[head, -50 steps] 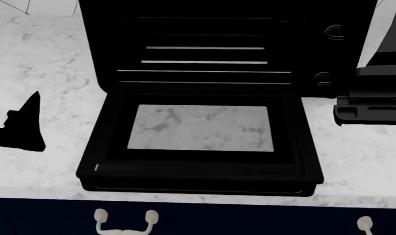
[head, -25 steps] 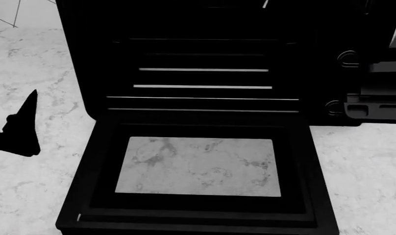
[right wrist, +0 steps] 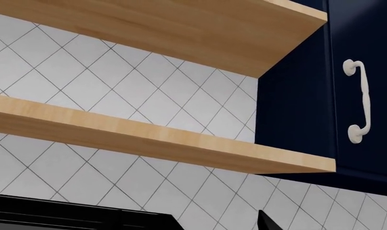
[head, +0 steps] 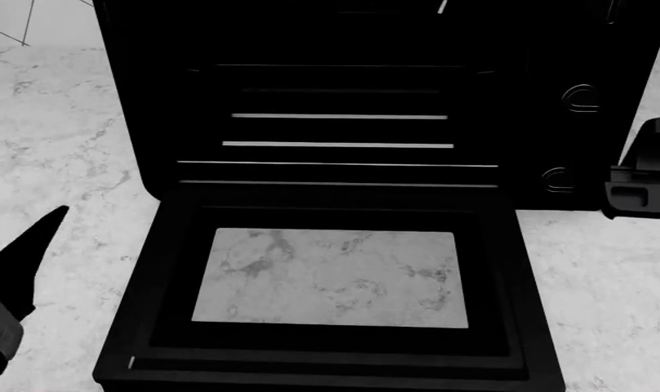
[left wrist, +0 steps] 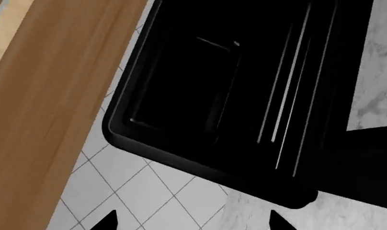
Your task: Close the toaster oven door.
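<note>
The toaster oven (head: 341, 41) fills the middle of the head view, with two round knobs (head: 580, 98) on its right panel and rack bars (head: 339, 144) inside. The toaster oven door (head: 156, 294) lies open and flat on the counter towards me, and marble shows through its glass (head: 330, 278). My left gripper (head: 25, 163) is open and empty, left of the door and apart from it. In the left wrist view (left wrist: 193, 224) its two tips frame the oven's side (left wrist: 200, 105). My right gripper (head: 640, 188) is right of the knob panel. Its wrist view shows two fingertips (right wrist: 267, 221) set wide apart.
White marble counter (head: 58, 106) lies on both sides of the oven. A tiled wall (right wrist: 117, 72), two wooden shelves (right wrist: 149, 139) and a navy cabinet with a white handle (right wrist: 359, 100) are above the oven. A wooden shelf (left wrist: 46, 96) also shows in the left wrist view.
My left gripper has moved down and towards me beside the door. My right gripper has moved right, off the knob panel. The door has stayed open and flat.
</note>
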